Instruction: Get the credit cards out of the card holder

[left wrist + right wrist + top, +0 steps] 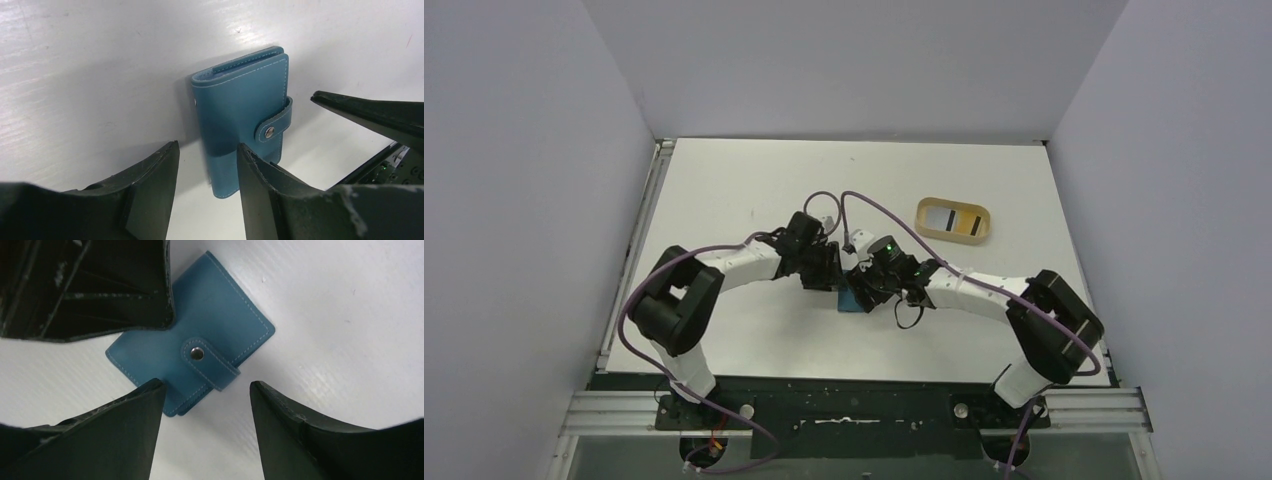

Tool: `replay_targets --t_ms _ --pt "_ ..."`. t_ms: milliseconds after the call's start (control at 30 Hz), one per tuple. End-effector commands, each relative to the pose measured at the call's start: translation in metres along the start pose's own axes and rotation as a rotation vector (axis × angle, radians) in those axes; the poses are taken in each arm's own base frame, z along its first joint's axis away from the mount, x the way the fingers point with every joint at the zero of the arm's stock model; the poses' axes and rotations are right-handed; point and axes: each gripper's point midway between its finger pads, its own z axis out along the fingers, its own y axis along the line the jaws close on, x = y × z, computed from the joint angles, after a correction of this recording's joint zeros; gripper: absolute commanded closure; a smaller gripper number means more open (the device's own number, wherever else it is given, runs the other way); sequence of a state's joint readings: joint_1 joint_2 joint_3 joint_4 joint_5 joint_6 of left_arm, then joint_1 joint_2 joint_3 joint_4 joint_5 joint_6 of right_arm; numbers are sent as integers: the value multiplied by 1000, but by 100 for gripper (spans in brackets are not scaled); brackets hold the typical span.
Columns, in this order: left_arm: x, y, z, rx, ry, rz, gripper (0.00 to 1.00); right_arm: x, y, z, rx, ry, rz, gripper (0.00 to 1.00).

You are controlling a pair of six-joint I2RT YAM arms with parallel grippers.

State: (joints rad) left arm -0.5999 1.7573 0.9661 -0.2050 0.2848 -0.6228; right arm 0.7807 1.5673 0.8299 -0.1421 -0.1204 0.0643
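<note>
We are two arms of one make, the left arm [734, 262] and the right arm [979, 292], with white shells on the links and blocky black housings at the joints. A purple cable [624, 325] runs back from each tool along its arm. A small green light [889, 244] glows just behind the right gripper [207, 384]. Its fingers [305, 440] are matte black wedges with roughened edges. Those of the left gripper [207, 146] are the same, flecked with pale scuffs.

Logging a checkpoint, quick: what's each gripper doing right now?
Left gripper: open, holding nothing, poised at the card holder.
Right gripper: open, holding nothing.
</note>
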Motion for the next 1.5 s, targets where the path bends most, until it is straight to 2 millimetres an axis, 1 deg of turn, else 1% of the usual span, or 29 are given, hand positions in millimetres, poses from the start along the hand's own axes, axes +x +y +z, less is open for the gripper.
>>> replay_targets --t_ms 0,167,267,333,367,400,433,533,567,667,733,800,833,867,1067,1133,1167,1367,1400,1467 --pt "-24 -15 1 27 -61 18 56 -44 -5 8 27 -122 -48 37" --pt "-26 -14 3 19 -56 20 57 -40 -5 22 23 -100 -60 45" --pt "-25 -15 5 20 -49 19 57 -36 -4 29 12 -89 -57 53" --pt "-26 -16 6 20 -46 21 57 -30 -2 34 2 -71 -50 59" --pt "-25 -15 7 19 -43 20 57 -33 -1 36 -4 -88 -46 63" --pt "-24 -15 8 18 -39 20 57 -32 -1 38 -9 -88 -41 66" --pt "-23 -15 9 16 -35 20 57 -30 0 40 -15 -85 -36 73" --pt "-20 -12 13 7 -23 16 58 -25 0 43 -24 -82 -17 97" --pt "-19 -11 14 5 -20 13 58 -23 -1 43 -24 -81 -9 100" --pt "-17 -7 16 -7 -20 5 60 -19 -6 43 -21 -86 21 100" --pt "-15 -5 17 -12 -18 -1 67 -22 -12 39 -25 -116 59 100" --pt "-14 -3 18 -16 -19 -5 82 -31 -17 30 -44 -172 114 100" --pt "-14 -3 19 -17 -18 -8 95 -34 -20 26 -57 -197 150 100" --pt "-13 -2 19 -19 -18 -10 100 -39 -23 21 -68 -224 175 100" --pt "-12 2 22 -30 -20 -16 100 -66 -41 -11 -111 -392 310 100" --pt "-10 2 23 -33 -19 -16 100 -71 -45 -19 -145 -449 372 100" --pt "-9 3 23 -34 -18 -15 100 -73 -47 -21 -165 -475 405 100" --pt "-7 8 24 -63 -26 -14 100 -79 -81 -42 -313 -681 668 100" --pt "-7 10 24 -71 -31 -12 100 -81 -86 -47 -332 -712 692 100" --pt "-7 14 22 -90 -37 -7 100 -82 -89 -52 -358 -731 701 100"
